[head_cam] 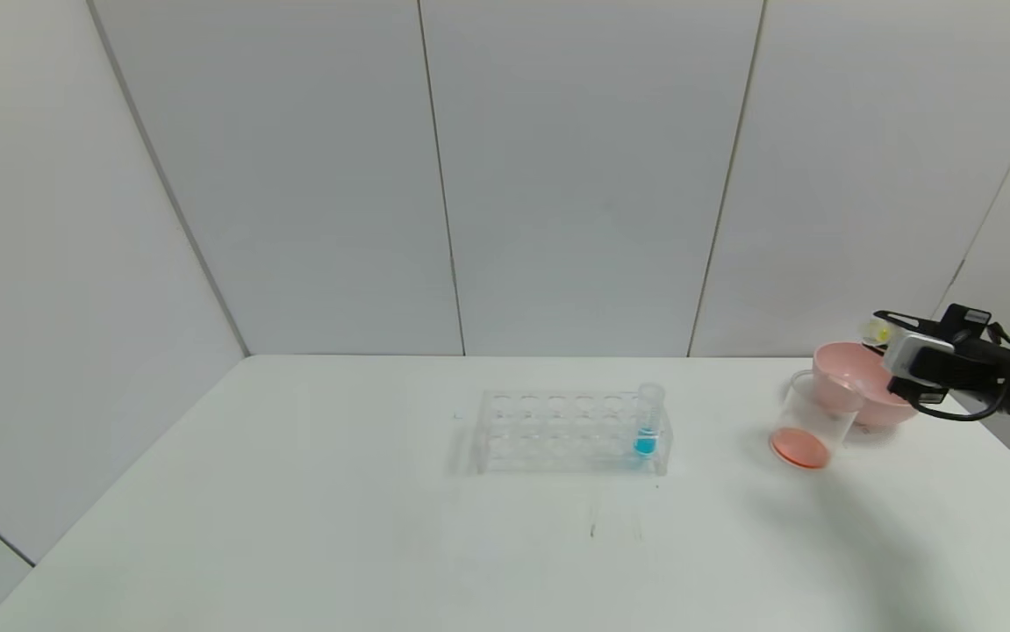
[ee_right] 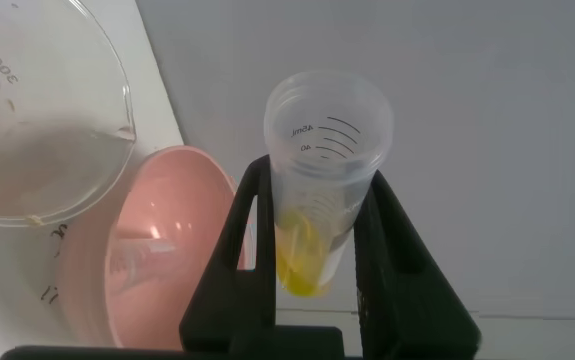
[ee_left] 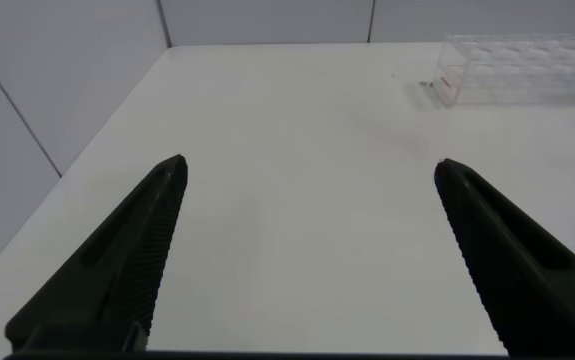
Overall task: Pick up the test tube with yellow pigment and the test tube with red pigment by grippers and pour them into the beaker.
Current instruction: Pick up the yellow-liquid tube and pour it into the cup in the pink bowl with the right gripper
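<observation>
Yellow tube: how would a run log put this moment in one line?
right pincer: shut on yellow tube, above pink bowl | beaker: reddish liquid | left pincer: open, idle

A white table [head_cam: 294,491] carries three things. A clear test tube rack [head_cam: 557,432] stands near the middle, closer to the far edge, with one blue-tipped tube [head_cam: 648,421] in its right end. Toward the far right corner stand the beaker [head_cam: 812,426], orange-red liquid at its bottom, and a pink bowl [head_cam: 855,377] just behind it.
</observation>
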